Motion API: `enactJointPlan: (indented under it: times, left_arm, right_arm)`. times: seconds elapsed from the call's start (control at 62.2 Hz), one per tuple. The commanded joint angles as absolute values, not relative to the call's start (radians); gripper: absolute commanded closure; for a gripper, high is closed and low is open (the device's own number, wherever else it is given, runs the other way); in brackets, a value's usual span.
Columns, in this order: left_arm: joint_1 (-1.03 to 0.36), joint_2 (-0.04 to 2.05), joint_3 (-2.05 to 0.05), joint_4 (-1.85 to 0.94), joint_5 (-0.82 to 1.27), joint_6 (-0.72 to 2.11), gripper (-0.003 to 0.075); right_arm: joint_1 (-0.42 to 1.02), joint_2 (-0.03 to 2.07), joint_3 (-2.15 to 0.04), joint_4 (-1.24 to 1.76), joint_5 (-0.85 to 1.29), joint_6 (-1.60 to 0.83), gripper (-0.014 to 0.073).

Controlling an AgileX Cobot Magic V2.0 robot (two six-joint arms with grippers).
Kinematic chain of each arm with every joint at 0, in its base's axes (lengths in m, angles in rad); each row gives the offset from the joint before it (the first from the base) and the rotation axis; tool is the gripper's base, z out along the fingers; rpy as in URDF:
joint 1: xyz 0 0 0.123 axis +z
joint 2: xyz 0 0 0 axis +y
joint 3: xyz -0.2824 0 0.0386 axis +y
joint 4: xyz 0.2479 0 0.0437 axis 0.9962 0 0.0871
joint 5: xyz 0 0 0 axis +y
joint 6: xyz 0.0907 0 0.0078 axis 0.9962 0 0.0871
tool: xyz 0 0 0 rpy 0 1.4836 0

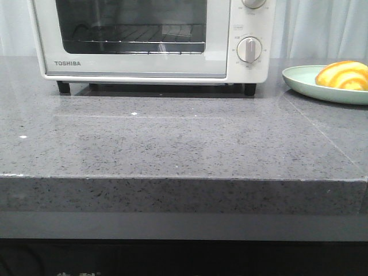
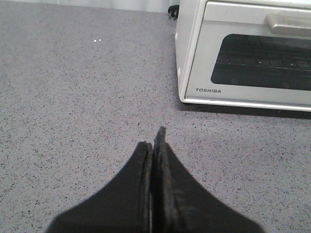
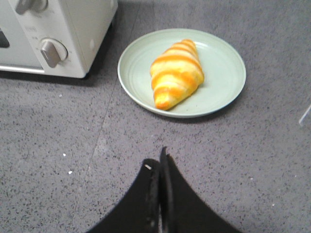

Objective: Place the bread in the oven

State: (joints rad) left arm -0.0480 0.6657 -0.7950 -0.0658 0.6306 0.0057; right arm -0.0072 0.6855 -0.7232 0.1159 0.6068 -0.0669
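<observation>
Resting on pale green plate: glossy orange-yellow striped bread.

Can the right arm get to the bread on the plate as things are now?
Probably yes. The bread lies uncovered on the plate with bare counter between it and the right gripper. The jaws are shut, though, and must open first.

Left end effector and right end effector, both with fingers pressed together, holding nothing.
</observation>
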Motion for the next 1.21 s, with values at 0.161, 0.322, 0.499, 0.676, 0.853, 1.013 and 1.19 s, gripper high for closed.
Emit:
enactJointPlan:
  times: [0.161,0.322,0.499,0.676,0.853,1.013,1.19]
  left_arm:
    - [-0.051,0.716,-0.826,-0.07,0.565,0.0,0.0738]
    - [-0.051,0.725,-0.826,-0.07,0.549,0.0,0.0738]
    - [-0.065,0.758,-0.834,-0.153,0.473,0.05,0.0738]
    - [-0.203,0.851,-0.875,-0.303,0.365,0.166,0.0738]
    - [-0.381,0.971,-0.939,-0.274,0.198,0.174,0.0738]
    - [-0.495,1.105,-1.016,-0.226,0.044,0.174,0.0738]
    - [-0.519,1.261,-1.128,-0.226,-0.022,0.174,0.0738]
  right_arm:
    - [-0.008,0.743,-0.756,0.111,0.572,-0.077,0.0603]
    - [-0.008,0.756,-0.756,0.108,0.571,-0.077,0.0235]
    - [-0.008,0.756,-0.756,0.108,0.568,-0.077,-0.0073]
    - [-0.008,0.756,-0.756,0.109,0.573,-0.077,-0.0052]
    - [-0.008,0.756,-0.756,0.109,0.573,-0.077,-0.0052]
    - [-0.008,0.756,-0.756,0.11,0.573,-0.077,-0.0052]
    - [-0.008,0.756,-0.756,0.11,0.573,-0.077,-0.0052]
